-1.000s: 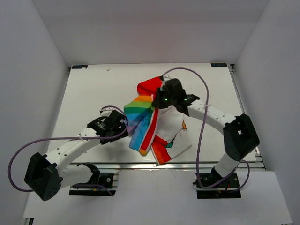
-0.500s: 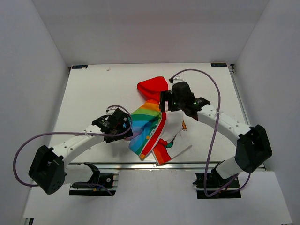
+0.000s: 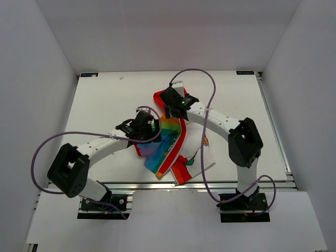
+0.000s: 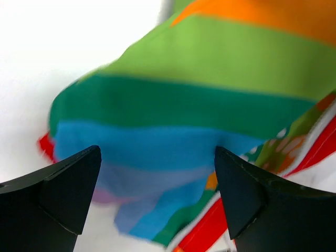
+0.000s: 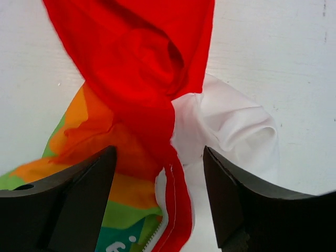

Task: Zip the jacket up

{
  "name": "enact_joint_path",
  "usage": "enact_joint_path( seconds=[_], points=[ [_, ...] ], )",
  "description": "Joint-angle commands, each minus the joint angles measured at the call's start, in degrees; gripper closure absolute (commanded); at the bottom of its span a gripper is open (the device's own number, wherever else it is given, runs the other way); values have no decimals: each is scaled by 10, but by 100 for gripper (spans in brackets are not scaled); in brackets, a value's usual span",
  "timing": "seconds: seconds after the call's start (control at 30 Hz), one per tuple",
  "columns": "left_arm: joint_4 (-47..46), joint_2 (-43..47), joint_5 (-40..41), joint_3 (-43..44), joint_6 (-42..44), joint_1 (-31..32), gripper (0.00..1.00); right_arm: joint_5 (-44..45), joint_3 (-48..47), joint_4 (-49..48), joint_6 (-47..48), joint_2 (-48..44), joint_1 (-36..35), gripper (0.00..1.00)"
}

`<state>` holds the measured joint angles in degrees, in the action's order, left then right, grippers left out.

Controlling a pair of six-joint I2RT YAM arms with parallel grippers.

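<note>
Overhead view of a white table with two robot arms reaching in from the near edge. At left, the left gripper hangs over the rainbow panel of the jacket. Its jaws are spread wide and hold nothing; its wrist view shows striped cloth below the gap.

The jacket lies crumpled at the table's middle, front folded over itself and unzipped.

At right, the right gripper hangs over the twisted red hood at the jacket's far end. Its jaws are also wide and empty. A short run of zip teeth shows at the bottom edge of its wrist view.

This looks like the laying-out step; zipping has not begun. Next, each gripper likely needs to pinch cloth and spread the jacket flat, so both zip edges lie side by side.
</note>
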<state>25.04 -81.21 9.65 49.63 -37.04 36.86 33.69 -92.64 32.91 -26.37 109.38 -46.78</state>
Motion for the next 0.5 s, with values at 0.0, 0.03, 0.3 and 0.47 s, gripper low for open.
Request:
enact_joint_path(
  seconds=[0.0,0.03,0.3,0.47],
  points=[
    [-68,-42,-18,29,46,0,2,72,-76,108,-67,28,3,29],
    [-69,-55,-20,36,47,-1,2,75,-80,117,-77,31,3,31],
    [-35,-141,48,97,37,-1,97,88,-18,124,-85,6,4,72],
    [18,-112,152,138,14,-4,100,51,-5,86,-34,-8,4,100]
  ],
)
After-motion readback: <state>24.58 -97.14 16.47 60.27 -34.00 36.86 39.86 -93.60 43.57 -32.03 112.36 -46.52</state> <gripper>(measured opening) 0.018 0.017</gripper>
